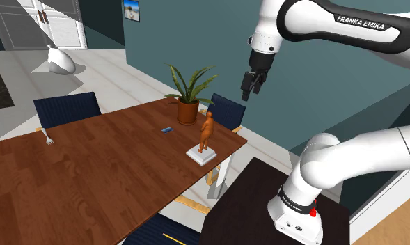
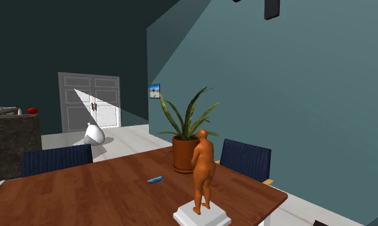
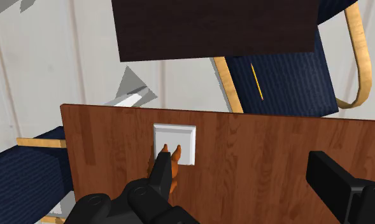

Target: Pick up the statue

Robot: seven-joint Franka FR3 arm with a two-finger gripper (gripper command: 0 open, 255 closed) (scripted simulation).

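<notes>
- Black two-finger jaws, spread wide and holding nothing, hang high over the bench's near corner. Judged step: approach.
- Orange-brown statue (image 1: 207, 133) of a standing figure on a white square plinth, upright near that corner. From the hand it sits off toward one finger, so the next move likely calls for centring, descent, then closing on the torso.
- Brown wood-grain bench (image 1: 92, 174), with a small blue object (image 1: 166, 129) and a green potted plant (image 1: 188, 104) beyond the statue.
- Teal walls and a white double door (image 2: 90, 103).

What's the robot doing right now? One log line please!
claw: open, high above orange statue | statue: upright on white base, untouched | spot: wooden table, near potted plant
</notes>
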